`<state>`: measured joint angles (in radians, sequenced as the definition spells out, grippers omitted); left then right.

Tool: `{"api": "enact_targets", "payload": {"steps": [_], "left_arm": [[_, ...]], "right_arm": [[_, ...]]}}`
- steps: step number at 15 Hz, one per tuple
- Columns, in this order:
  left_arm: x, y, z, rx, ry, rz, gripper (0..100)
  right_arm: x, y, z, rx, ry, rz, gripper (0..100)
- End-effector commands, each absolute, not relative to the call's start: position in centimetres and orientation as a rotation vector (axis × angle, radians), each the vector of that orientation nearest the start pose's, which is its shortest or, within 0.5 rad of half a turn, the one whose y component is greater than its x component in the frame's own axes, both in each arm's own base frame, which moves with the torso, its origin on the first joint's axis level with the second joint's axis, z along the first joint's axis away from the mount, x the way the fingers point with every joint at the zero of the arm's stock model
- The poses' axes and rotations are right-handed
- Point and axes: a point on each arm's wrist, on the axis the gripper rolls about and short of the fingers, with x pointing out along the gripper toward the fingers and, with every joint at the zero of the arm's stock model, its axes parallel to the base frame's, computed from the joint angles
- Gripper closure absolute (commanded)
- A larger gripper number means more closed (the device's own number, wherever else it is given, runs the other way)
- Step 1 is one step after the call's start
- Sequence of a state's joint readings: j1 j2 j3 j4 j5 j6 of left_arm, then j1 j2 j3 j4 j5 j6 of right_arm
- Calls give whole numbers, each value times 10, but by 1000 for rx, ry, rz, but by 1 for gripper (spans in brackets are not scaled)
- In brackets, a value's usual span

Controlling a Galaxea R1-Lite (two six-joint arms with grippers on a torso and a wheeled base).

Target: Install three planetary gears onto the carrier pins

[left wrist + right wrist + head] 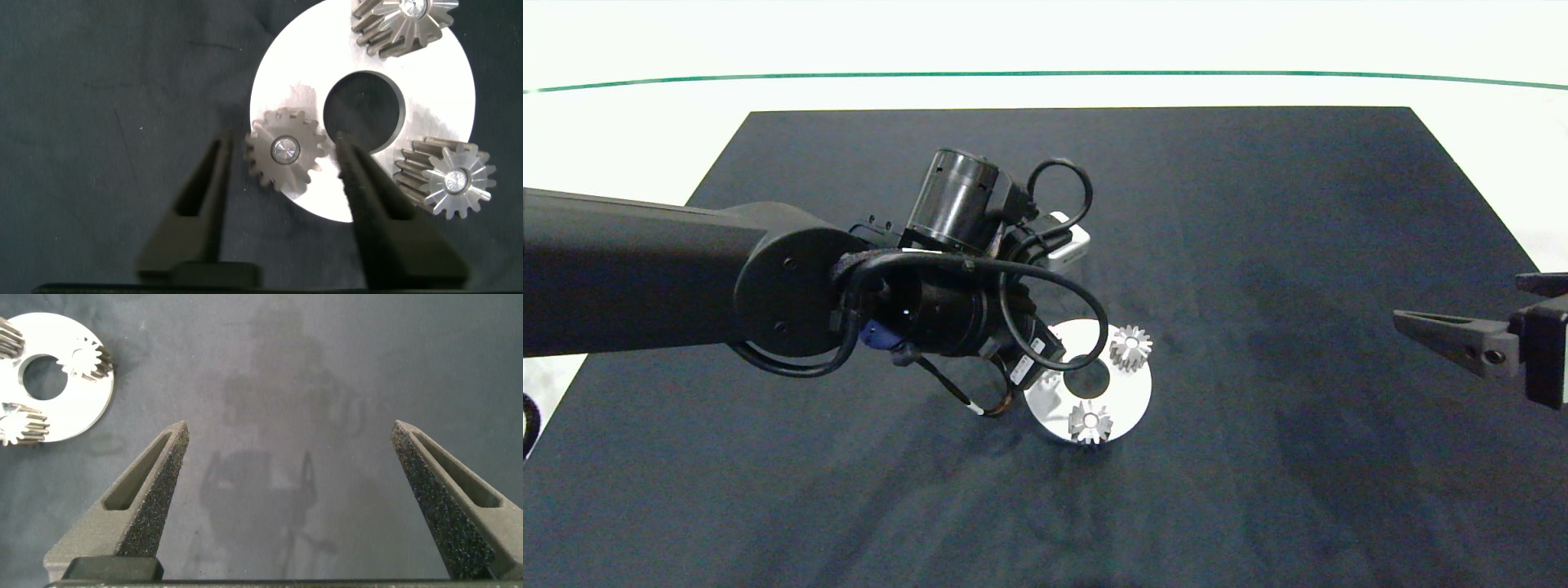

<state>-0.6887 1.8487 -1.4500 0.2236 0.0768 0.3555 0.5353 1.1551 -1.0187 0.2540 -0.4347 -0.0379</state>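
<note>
Left tool [282,163] sits spread around the third gear [283,152], already on its pin at the disc's [1131,390] 9 o'clock. All three planetary gears look seated; right tool [290,453] idles wide open.

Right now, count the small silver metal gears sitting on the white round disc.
3. One small silver gear sits on its pin between the open left gripper fingers; two more sit elsewhere near the white disc rim.
</note>
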Motion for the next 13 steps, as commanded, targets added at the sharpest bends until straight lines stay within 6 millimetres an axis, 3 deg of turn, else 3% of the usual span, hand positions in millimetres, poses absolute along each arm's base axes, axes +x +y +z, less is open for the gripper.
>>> {"api": "enact_targets", "payload": {"steps": [1, 3, 6, 9, 13], "left_arm": [[274, -224, 231, 573, 478, -695, 0], [268, -217, 241, 544, 465, -683, 0], [241, -163, 264, 516, 432, -516, 0], [199, -92, 292, 442, 338, -234, 0], [157, -40, 289, 336, 238, -40, 0]], "right_arm": [[138, 71, 287, -222, 347, 104, 0], [138, 71, 287, -222, 346, 104, 0], [132, 67, 287, -216, 336, 96, 0], [112, 45, 280, -199, 320, 27, 0], [69, 16, 281, -201, 215, -74, 0]]}}
